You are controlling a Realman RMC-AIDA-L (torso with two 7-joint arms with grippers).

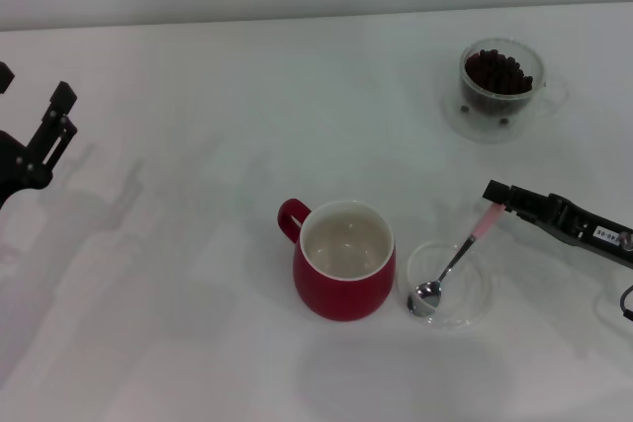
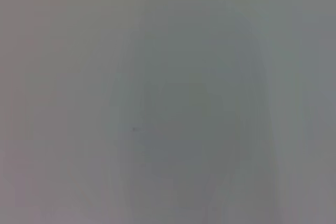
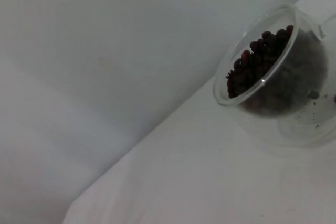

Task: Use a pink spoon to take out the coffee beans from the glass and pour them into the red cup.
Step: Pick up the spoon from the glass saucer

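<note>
I see the right gripper (image 1: 497, 201) closing on the pink spoon (image 1: 457, 260), its bowl in the dish (image 1: 473, 305) at 3 o'clock of the red cup (image 1: 344, 262). Left gripper (image 1: 45, 116) parked at 9, fingers spread, holding nothing. Coffee beans (image 1: 498, 68) fill the glass (image 1: 502, 86) at 1.

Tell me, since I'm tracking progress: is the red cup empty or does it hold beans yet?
Empty. The red cup stands upright, showing only its bare cream inside; the coffee beans all sit in the glass.

Pink spoon (image 1: 455, 262) tilted – coffee beans (image 1: 497, 70) fill glass (image 1: 501, 92) – red cup (image 1: 343, 260) upright.
</note>
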